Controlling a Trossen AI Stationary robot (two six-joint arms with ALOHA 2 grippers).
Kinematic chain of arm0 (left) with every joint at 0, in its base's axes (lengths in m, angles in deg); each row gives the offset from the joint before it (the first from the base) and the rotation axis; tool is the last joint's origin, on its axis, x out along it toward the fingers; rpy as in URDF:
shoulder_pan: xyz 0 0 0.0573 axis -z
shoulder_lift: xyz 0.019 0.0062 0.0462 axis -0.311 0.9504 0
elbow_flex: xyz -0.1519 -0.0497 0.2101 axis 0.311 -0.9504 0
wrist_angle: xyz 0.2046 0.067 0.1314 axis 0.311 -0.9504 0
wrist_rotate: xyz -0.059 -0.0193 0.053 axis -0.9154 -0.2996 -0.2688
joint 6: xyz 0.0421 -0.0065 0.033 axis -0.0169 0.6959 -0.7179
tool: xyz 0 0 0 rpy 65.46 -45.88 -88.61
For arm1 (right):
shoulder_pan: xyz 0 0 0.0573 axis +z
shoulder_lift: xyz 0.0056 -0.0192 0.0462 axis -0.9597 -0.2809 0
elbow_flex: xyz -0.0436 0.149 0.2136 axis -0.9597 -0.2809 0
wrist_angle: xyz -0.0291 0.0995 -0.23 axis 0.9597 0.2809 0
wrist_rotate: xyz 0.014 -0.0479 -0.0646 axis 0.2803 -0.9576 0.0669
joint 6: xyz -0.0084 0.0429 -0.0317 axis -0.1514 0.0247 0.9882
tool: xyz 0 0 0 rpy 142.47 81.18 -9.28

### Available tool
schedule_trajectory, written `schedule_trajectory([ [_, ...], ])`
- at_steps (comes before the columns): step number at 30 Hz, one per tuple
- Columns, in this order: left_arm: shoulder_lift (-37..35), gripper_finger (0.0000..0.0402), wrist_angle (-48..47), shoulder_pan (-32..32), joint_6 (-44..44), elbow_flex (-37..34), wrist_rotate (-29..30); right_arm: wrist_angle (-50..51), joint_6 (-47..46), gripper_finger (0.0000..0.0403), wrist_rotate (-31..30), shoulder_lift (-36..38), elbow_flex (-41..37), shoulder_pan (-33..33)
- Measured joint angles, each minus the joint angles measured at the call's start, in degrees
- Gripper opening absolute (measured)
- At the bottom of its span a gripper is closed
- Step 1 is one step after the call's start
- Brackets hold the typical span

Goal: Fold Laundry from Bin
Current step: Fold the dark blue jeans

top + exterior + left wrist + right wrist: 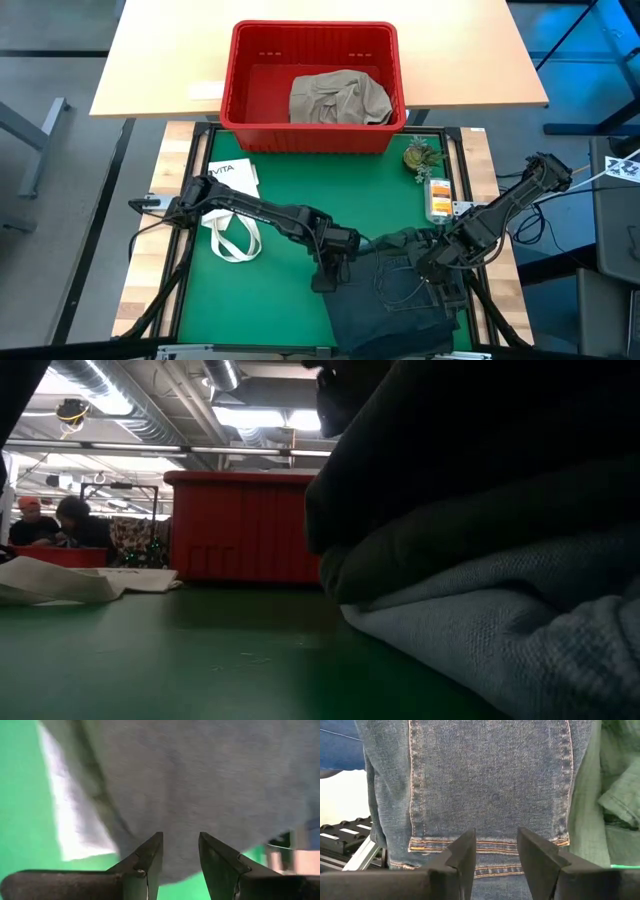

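Observation:
The jeans lie spread over the near middle of the green mat, and in the low view they pile up close by as the jeans. My left gripper is at their left upper corner and my right gripper at their right upper corner, each open above the denim. A dark green garment lies bunched just beside the jeans near my right gripper. A khaki garment rests on the floor of the red bin at the far side. My left gripper is open above the cloth with nothing between its two fingers, coming steeply from above. The cloth lies below the fingers on the mat. My right gripper is open above a back pocket with nothing between its fingers, also steeply from above. The denim lies flat below it, and the jeans' lower part lies on the mat.
A white tote bag lies on the mat's left part. A small green plant figure and an orange packet sit at the far right. People sit in the room behind the table.

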Motion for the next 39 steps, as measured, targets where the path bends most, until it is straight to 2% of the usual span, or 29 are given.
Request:
schedule_trajectory([
  [4, 0.0, 0.0119, 0.0, 1.6, 6.5, 0.0, -4.1, -0.1, 0.0, 0.0143, 0.0, 0.0, 0.0, 0.0],
  [10, 0.0, 0.0119, -0.1, 5.1, 24.0, 0.0, -11.4, -0.1, 0.0, 0.0143, 0.0, 0.0, 0.0, 0.0],
  [14, 0.0, 0.0119, 0.0, 8.8, 33.7, 0.0, -8.4, -0.2, 0.0, 0.0143, -0.2, 0.0, 0.0, 0.0],
  [19, 0.0, 0.0119, 1.0, 11.6, 43.4, 0.0, 0.3, -0.1, 0.3, 0.0143, -1.1, 0.0, 0.1, 0.0],
  [26, 0.0, 0.0119, 4.2, 14.8, 43.6, 0.0, 9.6, -0.2, 0.6, 0.0143, -2.1, 0.0, 0.1, 0.0],
  [29, 0.0, 0.0119, 5.5, 15.1, 43.0, 0.0, 14.9, -0.3, 0.6, 0.0143, -4.3, 0.0, 0.1, 0.0],
  [32, 0.0, 0.0119, 7.4, 14.9, 39.3, 0.0, 17.6, -0.8, 0.5, 0.0143, -7.4, 0.0, 0.1, 0.0],
  [35, 1.1, 0.0119, 12.5, 14.4, 34.7, -0.7, 18.1, -3.8, 0.2, 0.0143, -8.6, -0.1, -1.3, 0.0],
  [39, 3.8, 0.0119, 17.7, 13.7, 28.8, -1.6, 13.4, -12.3, -1.4, 0.0143, -7.5, -0.1, -5.5, 1.6],
])
